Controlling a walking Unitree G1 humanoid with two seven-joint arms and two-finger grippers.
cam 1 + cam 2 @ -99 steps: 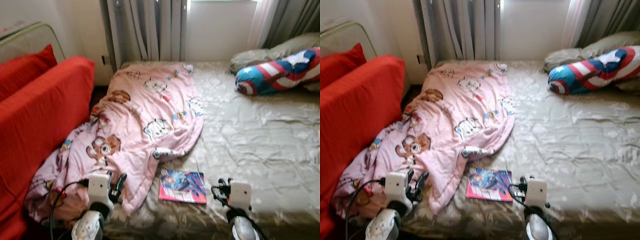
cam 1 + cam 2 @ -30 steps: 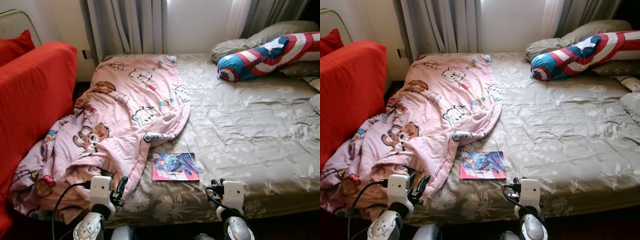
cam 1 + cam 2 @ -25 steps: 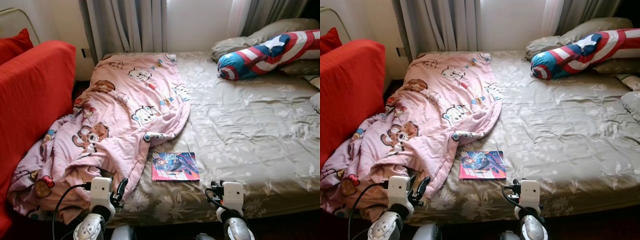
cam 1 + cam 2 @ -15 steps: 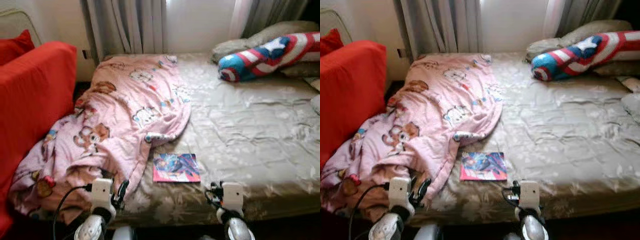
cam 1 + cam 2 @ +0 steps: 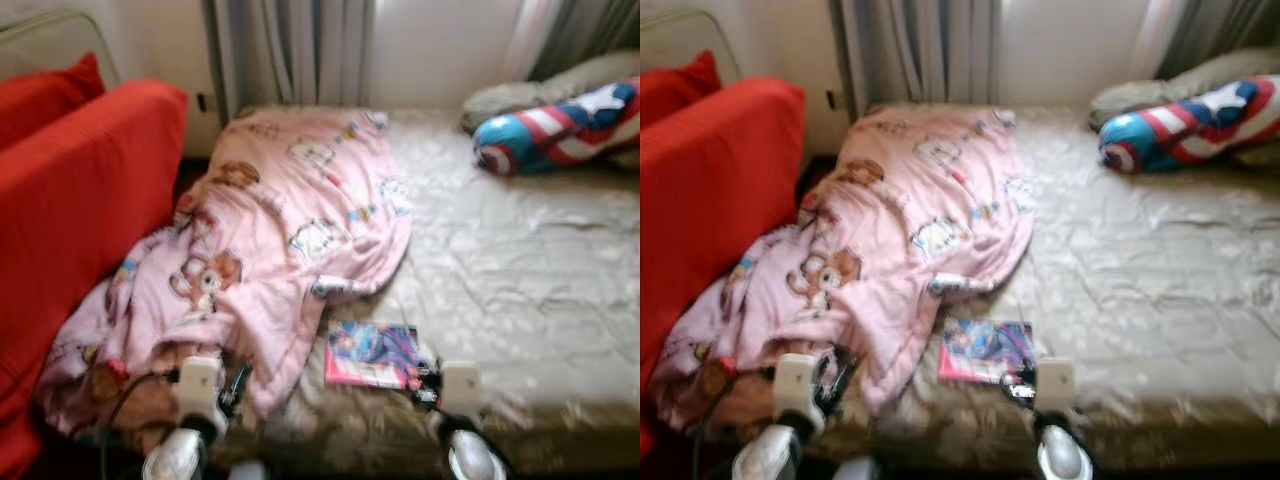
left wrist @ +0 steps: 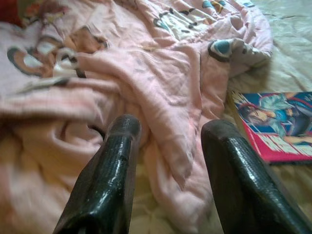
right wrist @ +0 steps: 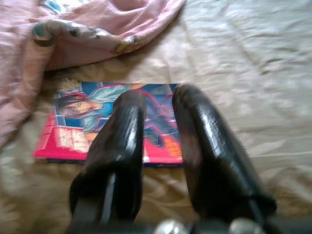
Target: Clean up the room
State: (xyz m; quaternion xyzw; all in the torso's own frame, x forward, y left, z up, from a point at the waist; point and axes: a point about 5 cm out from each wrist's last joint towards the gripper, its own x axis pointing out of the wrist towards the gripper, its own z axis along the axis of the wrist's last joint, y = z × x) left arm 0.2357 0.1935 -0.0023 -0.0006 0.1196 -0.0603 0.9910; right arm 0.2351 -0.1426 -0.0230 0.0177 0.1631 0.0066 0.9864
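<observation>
A crumpled pink cartoon-print blanket (image 5: 270, 230) lies over the left half of the bed and spills off its near left corner. A colourful comic book (image 5: 372, 353) lies flat on the beige sheet (image 5: 520, 270) near the front edge. My left gripper (image 5: 237, 385) hovers low at the blanket's near edge, open and empty; the left wrist view shows the blanket (image 6: 146, 63) just beyond its fingertips (image 6: 124, 127). My right gripper (image 5: 425, 385) is close before the book (image 7: 78, 126), its fingers almost together with nothing between them.
A Captain America bolster (image 5: 555, 130) and grey pillows (image 5: 590, 75) lie at the bed's far right. A red sofa (image 5: 80, 200) with a red cushion stands close along the left. Grey curtains (image 5: 290, 50) hang behind the bed. The views are blurred.
The whole picture has shifted right and blurred, so the camera moved. The book now lies nearer my right gripper. Both arms keep their pose.
</observation>
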